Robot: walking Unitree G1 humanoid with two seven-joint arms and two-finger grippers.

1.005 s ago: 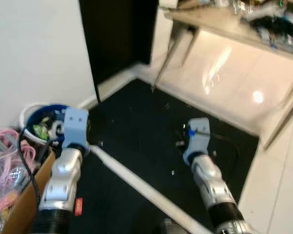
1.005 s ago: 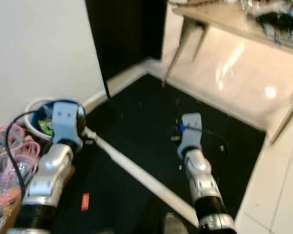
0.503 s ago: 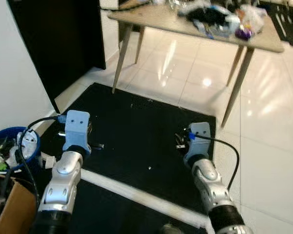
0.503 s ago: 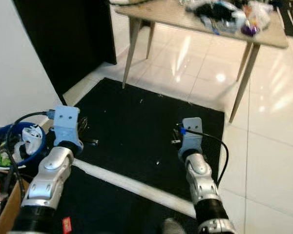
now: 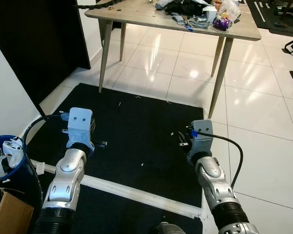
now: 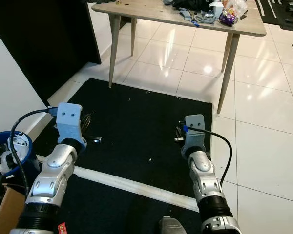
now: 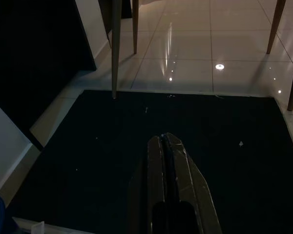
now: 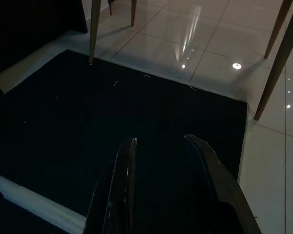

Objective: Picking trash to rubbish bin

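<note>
A blue rubbish bin [image 5: 7,155] stands at my far left against the white wall, with white and green scraps inside it. My left gripper [image 7: 164,138] is held out low over the black mat [image 5: 136,126], to the right of the bin, its two fingers shut together with nothing in them. My right gripper [image 8: 161,142] hovers over the mat's right side with its fingers open and nothing between them. Small white specks [image 5: 141,164] lie scattered on the mat, one of them in the left wrist view [image 7: 240,143].
A wooden table [image 5: 136,13] on thin legs, piled with clutter, stands beyond the mat on glossy white tiles [image 5: 263,112]. A dark panel [image 5: 39,44] rises at left. A cardboard box [image 5: 5,217] sits near the bin. A white strip [image 5: 136,194] crosses the mat's near side.
The whole picture has swung away from the bin corner toward the table and tiles, so the camera moved. Both arms keep the same outstretched pose.
</note>
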